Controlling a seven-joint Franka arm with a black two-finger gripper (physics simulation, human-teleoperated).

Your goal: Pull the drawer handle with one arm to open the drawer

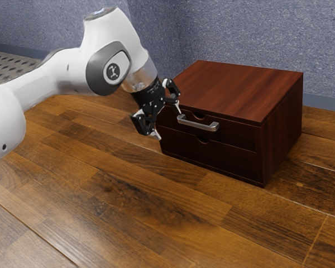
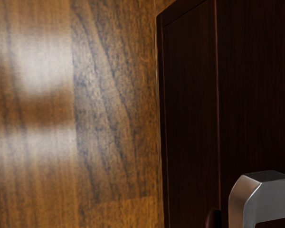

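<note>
Spanning the dark-grained drawer (image 1: 237, 134) sits a squared metal handle (image 1: 198, 123).

— How's the light?
— Soft and even; a faint shadow smudges the wooden table (image 1: 173, 215) before the cabinet (image 1: 240, 84), whose top shines mildly.
— At the wrist?
— Pale glare patches on the wood; the handle (image 2: 261, 194) gleams.

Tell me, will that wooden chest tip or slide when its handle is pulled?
Probably not tip: the chest is low and wide, flat on the table. It might slide a little on that polished wood. The metal handle looks stiff, unlikely to bend.
</note>
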